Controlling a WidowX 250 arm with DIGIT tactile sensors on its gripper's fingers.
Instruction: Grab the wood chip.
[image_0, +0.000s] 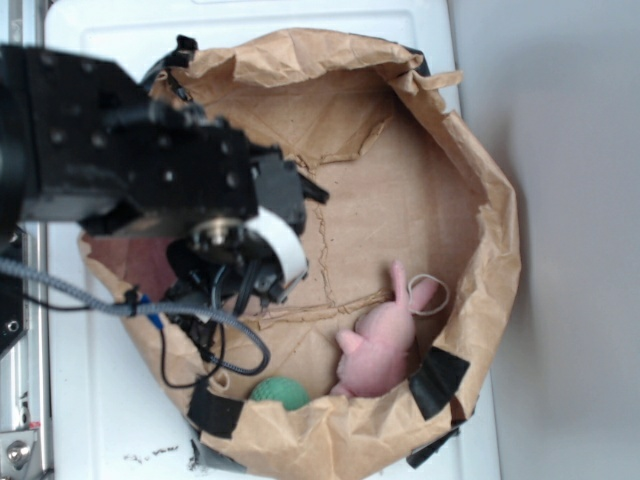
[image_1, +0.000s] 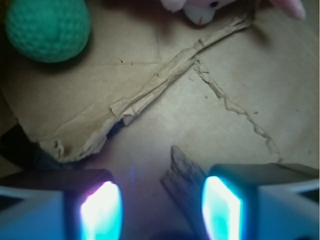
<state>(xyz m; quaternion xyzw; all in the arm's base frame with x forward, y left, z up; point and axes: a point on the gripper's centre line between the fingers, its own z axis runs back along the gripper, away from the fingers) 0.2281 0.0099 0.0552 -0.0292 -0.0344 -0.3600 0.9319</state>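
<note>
In the wrist view the wood chip (image_1: 184, 182), a brown streaked sliver, lies on the paper floor between my fingers, close against the right pad (image_1: 221, 209). The left pad (image_1: 102, 212) stands apart from it with a wide gap. My gripper (image_1: 161, 210) is open and low over the chip. In the exterior view the black arm and gripper (image_0: 235, 285) hang over the left half of the paper-lined basket (image_0: 495, 230); the chip is hidden under them there.
A green knitted ball (image_1: 48, 27) (image_0: 280, 392) lies ahead to the left. A pink plush bunny (image_0: 385, 340) (image_1: 200, 9) sits by the basket's near wall. Torn paper ridges (image_1: 165, 77) cross the floor. Black tape patches (image_0: 437, 380) hold the rim.
</note>
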